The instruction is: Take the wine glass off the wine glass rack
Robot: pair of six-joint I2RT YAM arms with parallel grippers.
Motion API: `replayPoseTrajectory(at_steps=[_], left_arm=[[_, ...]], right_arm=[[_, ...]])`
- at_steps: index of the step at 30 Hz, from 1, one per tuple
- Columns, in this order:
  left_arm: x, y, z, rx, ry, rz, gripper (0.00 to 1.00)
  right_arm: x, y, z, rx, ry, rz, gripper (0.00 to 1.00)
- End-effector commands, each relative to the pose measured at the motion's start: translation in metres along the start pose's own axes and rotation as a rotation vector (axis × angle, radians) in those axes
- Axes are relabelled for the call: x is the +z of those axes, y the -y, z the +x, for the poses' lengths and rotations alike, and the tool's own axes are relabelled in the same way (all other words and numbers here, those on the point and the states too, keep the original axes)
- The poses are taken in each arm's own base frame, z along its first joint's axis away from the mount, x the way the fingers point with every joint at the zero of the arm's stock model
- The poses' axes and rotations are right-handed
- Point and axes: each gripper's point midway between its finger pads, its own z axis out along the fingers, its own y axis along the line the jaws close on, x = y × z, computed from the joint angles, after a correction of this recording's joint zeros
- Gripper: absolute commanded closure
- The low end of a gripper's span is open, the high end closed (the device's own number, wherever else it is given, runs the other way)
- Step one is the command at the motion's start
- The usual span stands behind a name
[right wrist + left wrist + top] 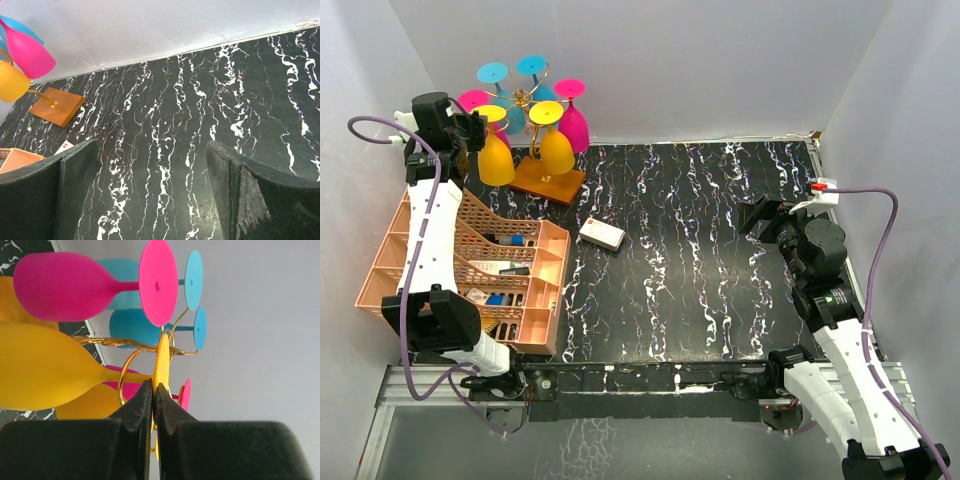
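The black marbled counter (720, 280) carries a peach lattice basket (535, 290) at its left edge. At the far left corner stands the wine glass rack (548, 180), a gold wire stand on a flat wooden base. Six glasses in cyan, pink and yellow hang upside down from its curled arms.

The left arm reaches up along the basket to the rack. The right arm sits well apart on the right. The right end effector (150, 190) is spread wide over bare counter with nothing between its fingers.

The step in hand is the grasp. In the left wrist view the left end effector (154, 390) is pinched fully together on the rim of the thin foot (162, 360) of the yellow wine glass (50, 367). This is the yellow glass nearest that arm. Its stem runs through a gold wire curl (122, 375), so the glass hangs on the rack, gripped but not yet free.

The next move probably calls for sliding the glass outward along its curl so the stem leaves through the open end of the wire. A straight pull up or down would likely snag. The hold is on a thin disc edge, so a slow, level pull seems wise to stop the glass pivoting in the fingers. The neighbouring pink glass (65, 287) hangs close and should be kept from knocking.
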Motion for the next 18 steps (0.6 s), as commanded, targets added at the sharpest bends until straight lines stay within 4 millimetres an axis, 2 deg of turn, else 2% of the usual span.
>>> replayPoseTrajectory(at_steps=[1, 6, 10, 18], left_arm=[[-0.014, 0.027, -0.014, -0.023, 0.026, 0.085, 1.00], [-0.003, 0.033, -0.008, -0.039, -0.012, 0.103, 1.00], [0.009, 0.037, 0.008, -0.047, -0.093, 0.114, 1.00], [0.018, 0.043, 0.028, -0.054, -0.208, 0.134, 1.00]], right_arm=[[0.002, -0.006, -0.013, 0.005, 0.053, -0.022, 0.02], [0.003, -0.005, -0.013, 0.002, 0.053, -0.016, 0.02], [0.003, -0.004, -0.011, 0.002, 0.049, -0.013, 0.02], [0.004, -0.004, -0.010, 0.001, 0.047, -0.011, 0.02]])
